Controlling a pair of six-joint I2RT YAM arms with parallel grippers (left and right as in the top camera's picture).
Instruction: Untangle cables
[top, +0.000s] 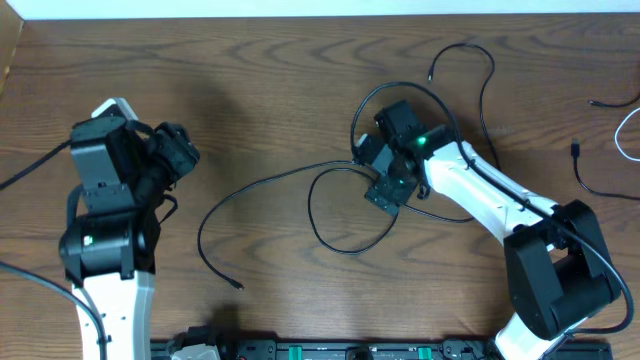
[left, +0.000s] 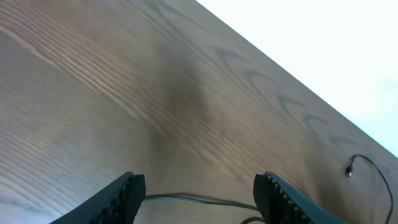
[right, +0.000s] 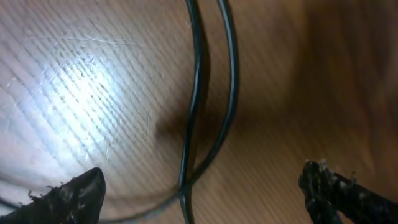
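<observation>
My right gripper (right: 202, 193) hangs low over the wooden table (top: 280, 80), fingers (right: 71, 196) spread wide and gripping nothing. 2 strands of the looped black cable (right: 198, 62) run across the wood between them. That cable coils at mid-table, and its long tail curves left to a small plug end (top: 238, 287). My left gripper (left: 199, 199) is partly open and empty, well apart from the coils, with a black strand on the table beyond its fingertips. A second black cable (top: 480, 70) curls behind the right arm. Near the right edge lie a white cable (top: 628, 135) and 1 more black cord (top: 590, 185).
</observation>
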